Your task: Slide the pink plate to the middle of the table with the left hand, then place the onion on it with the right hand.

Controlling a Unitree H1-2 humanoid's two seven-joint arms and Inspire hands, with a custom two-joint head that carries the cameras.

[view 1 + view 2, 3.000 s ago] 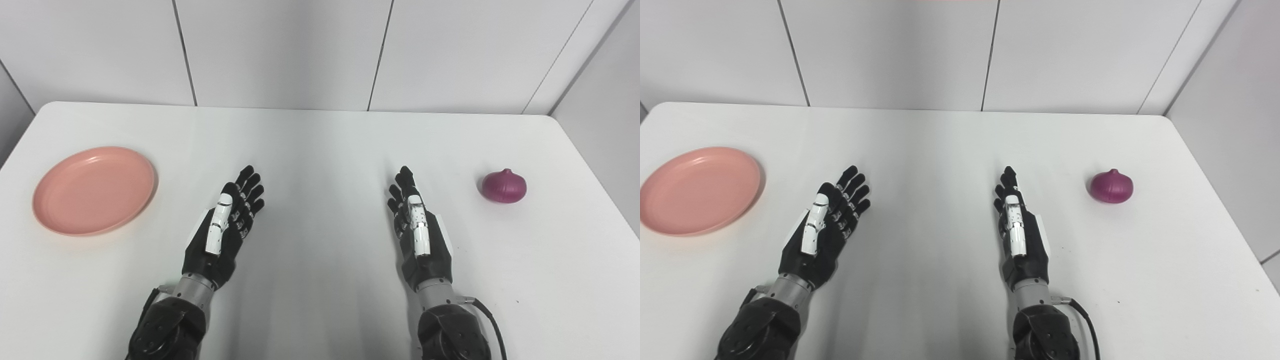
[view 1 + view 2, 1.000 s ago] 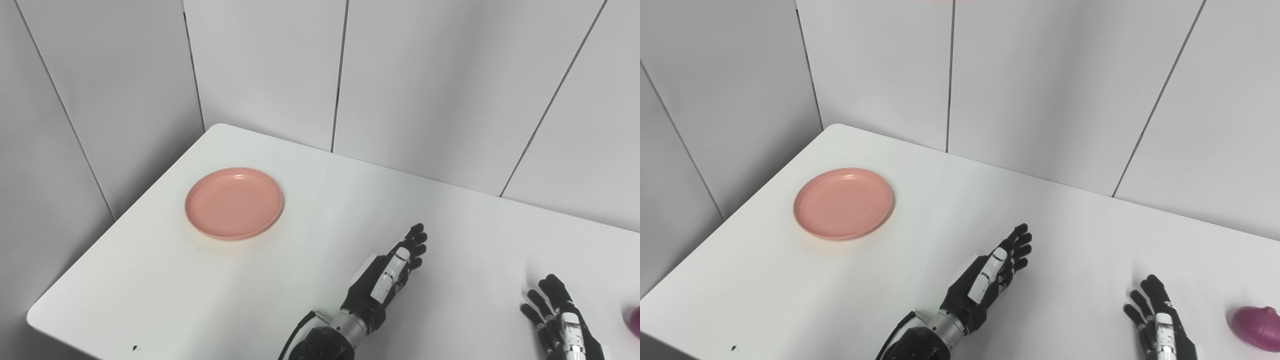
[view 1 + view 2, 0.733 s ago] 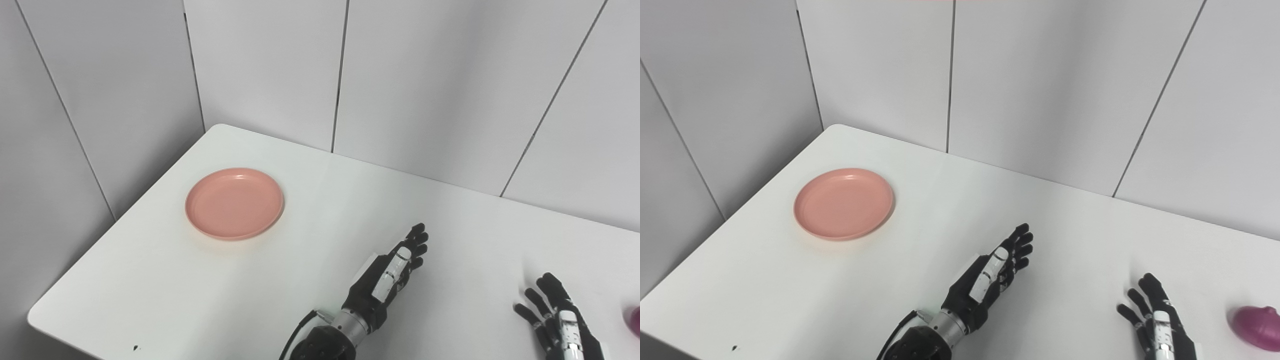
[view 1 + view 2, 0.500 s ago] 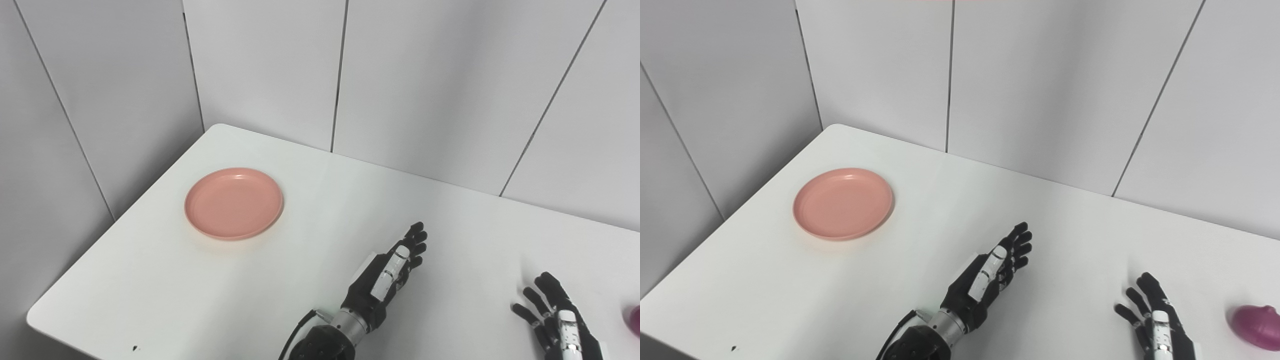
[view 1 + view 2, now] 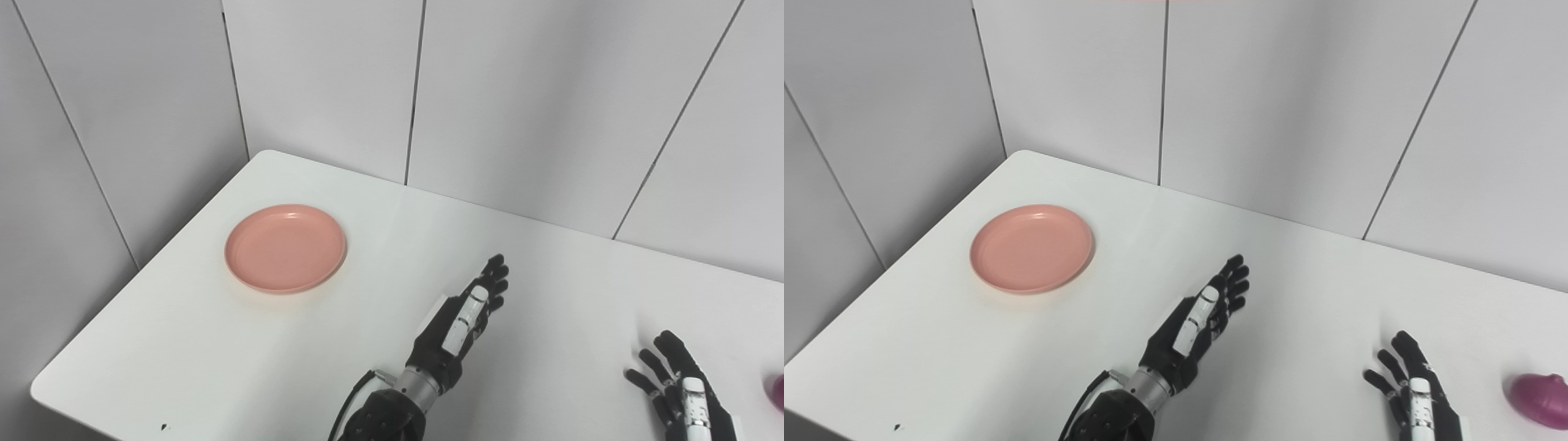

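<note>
A round pink plate lies flat near the table's far left corner, with nothing on it. My left hand hovers open over the table, right of the plate and well apart from it, fingers pointing away. At the lower right my right hand is open with fingers spread, partly cut off by the picture's bottom edge. The purple onion rests on the table just right of that hand, apart from it, and shows only as a sliver at the right edge in the left eye view.
The white table has its left edge and near left corner in view. Grey wall panels stand right behind it and along its left side. A small dark speck marks the near left corner.
Three seconds ago the camera faced the table squarely; it has since turned left. In the last half second my left hand moved a little left and forward, toward the plate. Plate and onion stay put.
</note>
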